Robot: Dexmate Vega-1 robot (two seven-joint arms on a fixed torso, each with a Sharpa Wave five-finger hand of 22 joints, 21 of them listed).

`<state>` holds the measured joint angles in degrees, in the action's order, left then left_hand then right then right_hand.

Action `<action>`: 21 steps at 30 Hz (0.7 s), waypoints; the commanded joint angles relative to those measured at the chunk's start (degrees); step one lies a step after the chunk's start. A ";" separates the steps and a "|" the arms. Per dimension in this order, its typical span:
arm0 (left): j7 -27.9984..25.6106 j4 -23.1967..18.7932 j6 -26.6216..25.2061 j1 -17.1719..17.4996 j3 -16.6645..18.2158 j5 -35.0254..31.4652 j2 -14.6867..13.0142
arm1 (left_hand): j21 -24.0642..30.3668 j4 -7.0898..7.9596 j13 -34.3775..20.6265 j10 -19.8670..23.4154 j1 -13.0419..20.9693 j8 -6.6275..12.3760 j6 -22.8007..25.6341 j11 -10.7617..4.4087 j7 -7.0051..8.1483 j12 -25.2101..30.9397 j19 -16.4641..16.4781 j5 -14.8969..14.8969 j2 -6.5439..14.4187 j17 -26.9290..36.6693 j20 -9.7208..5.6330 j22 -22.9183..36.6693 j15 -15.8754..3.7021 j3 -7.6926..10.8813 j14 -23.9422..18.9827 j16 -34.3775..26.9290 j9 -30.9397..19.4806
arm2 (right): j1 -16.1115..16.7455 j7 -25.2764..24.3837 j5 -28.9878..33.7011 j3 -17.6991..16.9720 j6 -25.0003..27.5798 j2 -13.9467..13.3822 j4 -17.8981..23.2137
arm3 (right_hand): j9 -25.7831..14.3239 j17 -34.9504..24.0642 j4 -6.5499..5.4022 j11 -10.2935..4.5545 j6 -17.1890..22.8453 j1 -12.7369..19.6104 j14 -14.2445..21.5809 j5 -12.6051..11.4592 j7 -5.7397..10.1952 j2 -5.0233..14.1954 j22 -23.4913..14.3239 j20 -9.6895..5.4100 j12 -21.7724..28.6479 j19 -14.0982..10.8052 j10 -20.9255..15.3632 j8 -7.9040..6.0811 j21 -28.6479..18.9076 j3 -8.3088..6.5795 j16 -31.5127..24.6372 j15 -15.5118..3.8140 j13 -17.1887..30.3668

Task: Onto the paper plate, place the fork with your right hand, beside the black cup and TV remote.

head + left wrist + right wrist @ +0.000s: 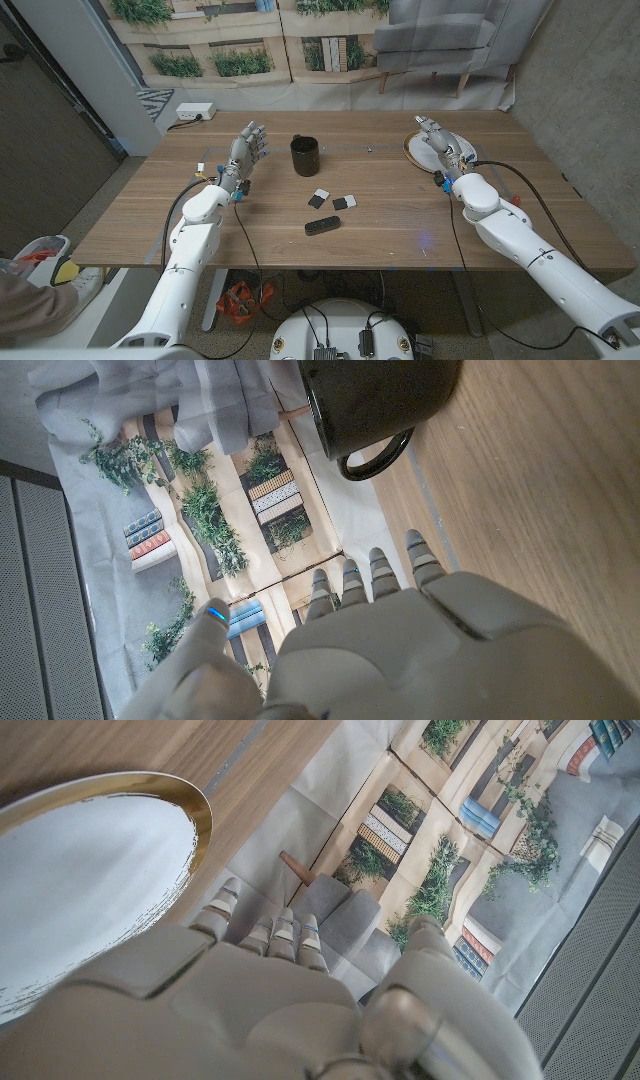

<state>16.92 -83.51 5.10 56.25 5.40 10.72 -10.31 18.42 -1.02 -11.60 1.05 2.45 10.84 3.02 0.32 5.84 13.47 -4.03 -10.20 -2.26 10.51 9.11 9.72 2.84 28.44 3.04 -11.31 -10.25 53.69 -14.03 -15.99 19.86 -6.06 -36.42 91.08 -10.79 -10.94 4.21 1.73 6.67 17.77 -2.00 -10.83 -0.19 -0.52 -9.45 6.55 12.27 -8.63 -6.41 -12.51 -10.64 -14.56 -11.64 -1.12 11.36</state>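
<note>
— Right robot hand (436,138)?
— Over the paper plate (462,147), fingers spread, grasping nothing (can't make out the fork).
— Left robot hand (248,150)?
— Released too, beside the black cup (305,156); TV remote (322,226) mid-table

The cup (305,156) stands behind the remote (322,226), with the plate (437,149) well apart to its right.

The right hand (437,140) covers part of the plate (465,148), so any fork there is hidden. In the left wrist view the picture's edge cuts off the cup (375,400).
</note>
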 commanded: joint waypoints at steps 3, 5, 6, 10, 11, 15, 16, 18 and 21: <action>-0.17 0.63 0.12 -0.40 -0.76 -0.82 0.03 | -0.31 -0.41 -0.08 -0.13 0.11 0.10 0.28 0.00 0.02 -0.34 0.53 -0.13 0.47 0.20 0.18 0.30 0.40 0.22 0.39 0.24 -0.14 | 1.73 -2.25 1.69 -0.13 2.77 -3.32 4.90 | -0.21 -0.17 0.63 0.21 0.50 0.68 -0.03 0.19 0.17 0.09 -0.22 0.00 0.02 -0.45 -0.29 0.04 -0.18 -0.21 -0.01 0.39 0.20; -0.12 0.76 0.31 -0.56 -0.92 -1.02 -0.03 | -0.39 -0.43 -0.09 -0.16 0.11 0.09 0.29 0.00 0.00 -0.35 0.50 -0.13 0.48 0.20 0.15 0.30 0.41 0.21 0.42 0.25 -0.14 | 2.09 -2.50 1.57 -0.28 2.94 -3.55 5.32 | -0.21 -0.17 0.67 0.30 0.48 0.70 -0.05 0.20 0.11 0.06 -0.22 0.02 0.01 -0.43 -0.27 0.06 -0.17 -0.20 0.00 0.44 0.20; 0.00 0.87 0.40 -0.64 -0.96 -0.97 -0.01 | -0.42 -0.43 -0.09 -0.15 0.11 0.10 0.31 0.02 0.01 -0.35 0.50 -0.13 0.49 0.20 0.18 0.30 0.42 0.21 0.40 0.24 -0.14 | 2.23 -2.59 1.61 -0.31 2.97 -3.71 5.47 | -0.21 -0.17 0.70 0.31 0.47 0.72 -0.09 0.20 0.14 0.03 -0.23 0.01 0.00 -0.43 -0.28 0.08 -0.16 -0.19 0.01 0.45 0.21; 0.07 0.57 0.31 -0.60 -1.18 -1.27 -0.19 | -0.55 -0.46 -0.09 -0.14 0.12 0.11 0.36 -0.03 -0.02 -0.36 0.49 -0.13 0.52 0.20 0.22 0.31 0.41 0.20 0.43 0.25 -0.14 | 2.64 -2.95 1.87 -0.36 2.95 -4.27 5.99 | -0.21 -0.19 0.80 0.31 0.49 0.77 -0.16 0.22 0.12 -0.04 -0.23 -0.03 -0.01 -0.34 -0.29 0.12 -0.12 -0.15 0.04 0.48 0.21; 0.08 0.47 0.26 -0.56 -1.22 -1.35 -0.24 | -0.57 -0.47 -0.09 -0.17 0.12 0.11 0.37 0.00 -0.01 -0.37 0.49 -0.13 0.53 0.20 0.20 0.31 0.41 0.20 0.43 0.25 -0.14 | 2.70 -2.94 1.99 -0.32 2.99 -4.47 6.09 | -0.21 -0.19 0.82 0.34 0.51 0.78 -0.18 0.23 0.09 -0.06 -0.23 -0.09 0.00 -0.33 -0.31 0.12 -0.12 -0.14 0.04 0.46 0.21; -0.17 0.04 0.04 -0.31 -1.31 -1.65 -0.30 | -0.64 -0.49 -0.09 -0.05 0.13 0.09 0.35 -0.08 -0.05 -0.33 0.58 -0.13 0.56 0.20 0.24 0.31 0.38 0.20 0.42 0.25 -0.14 | 2.83 -3.45 2.65 -0.12 3.29 -5.01 6.48 | -0.21 -0.21 0.88 0.36 0.52 0.78 -0.15 0.25 0.11 -0.14 -0.23 -0.16 -0.02 -0.27 -0.31 0.16 -0.09 -0.10 0.03 0.46 0.22; -0.25 -0.11 0.01 -0.22 -1.37 -1.81 -0.35 | -0.67 -0.49 -0.09 -0.05 0.13 0.09 0.36 -0.08 -0.03 -0.33 0.56 -0.13 0.57 0.20 0.22 0.31 0.39 0.20 0.41 0.25 -0.14 | 2.86 -3.61 2.75 -0.10 3.46 -5.11 6.65 | -0.21 -0.21 0.90 0.34 0.52 0.79 -0.15 0.25 0.10 -0.15 -0.23 -0.17 -0.02 -0.27 -0.31 0.17 -0.09 -0.09 0.02 0.44 0.22; -0.50 -0.58 -0.13 0.04 -1.51 -2.25 -0.49 | -0.74 -0.51 -0.09 -0.06 0.13 0.07 0.32 -0.01 0.02 -0.34 0.57 -0.13 0.58 0.20 0.18 0.31 0.42 0.20 0.46 0.26 -0.14 | 2.87 -3.71 2.93 -0.01 3.84 -5.41 6.96 | -0.21 -0.22 0.93 0.31 0.56 0.79 -0.13 0.26 0.11 -0.17 -0.23 -0.21 -0.02 -0.28 -0.34 0.17 -0.10 -0.07 0.01 0.39 0.22; -0.47 -1.15 -0.46 0.41 -1.60 -2.38 -0.60 | -0.81 -0.53 -0.09 -0.07 0.13 0.06 0.31 0.03 0.04 -0.35 0.61 -0.13 0.59 0.20 0.14 0.31 0.41 0.19 0.44 0.26 -0.14 | 2.85 -3.79 3.30 0.11 4.84 -6.11 7.65 | -0.21 -0.23 0.99 0.33 0.69 0.81 -0.05 0.26 -0.01 -0.22 -0.24 -0.24 0.03 -0.31 -0.51 0.16 -0.11 -0.04 -0.02 0.33 0.22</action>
<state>16.81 -83.30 5.08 55.91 4.29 9.28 -10.56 17.77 -1.26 -11.59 1.05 2.45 10.84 3.02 0.32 5.83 13.07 -4.03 -10.20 -1.80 10.51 9.11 9.71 2.85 28.68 3.04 -11.31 -10.25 56.06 -16.94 -13.84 19.70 -3.04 -40.66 96.81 -10.79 -11.08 4.84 1.95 6.67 18.38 -2.00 -10.58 -0.19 -0.67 -9.45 6.56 12.28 -8.63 -6.63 -12.51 -10.64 -14.40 -11.64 -1.12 11.35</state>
